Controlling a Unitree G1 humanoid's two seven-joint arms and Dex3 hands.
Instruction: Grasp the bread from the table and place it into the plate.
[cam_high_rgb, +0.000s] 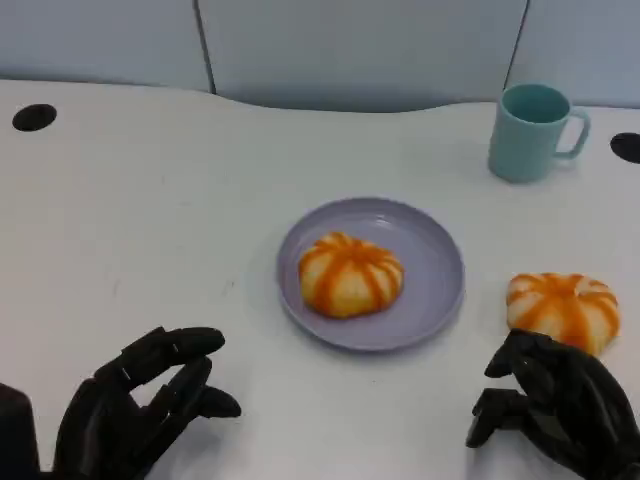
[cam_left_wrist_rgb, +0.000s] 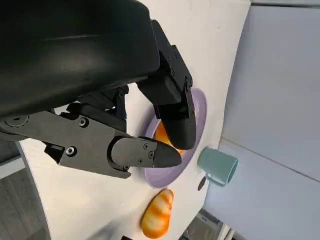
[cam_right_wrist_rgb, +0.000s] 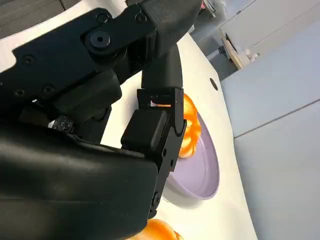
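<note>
A lilac plate (cam_high_rgb: 432, 262) lies mid-table with one orange-striped bread bun (cam_high_rgb: 351, 274) in it. A second bread bun (cam_high_rgb: 563, 308) lies on the table to the right of the plate. My right hand (cam_high_rgb: 558, 412) hovers just in front of that bun, fingers apart and bent downward, holding nothing. At the lower left my left hand (cam_high_rgb: 140, 405) is open above the bare table. The left wrist view shows the plate (cam_left_wrist_rgb: 198, 113), the bun on the table (cam_left_wrist_rgb: 157, 215) and my fingers (cam_left_wrist_rgb: 142, 153). The right wrist view shows the plated bun (cam_right_wrist_rgb: 191, 129) and the plate (cam_right_wrist_rgb: 202, 172).
A teal mug (cam_high_rgb: 530, 131) stands at the back right, handle to the right; it also appears in the left wrist view (cam_left_wrist_rgb: 218, 165). Two dark cable holes (cam_high_rgb: 34, 117) (cam_high_rgb: 627, 147) sit near the table's far edge. Grey wall panels rise behind.
</note>
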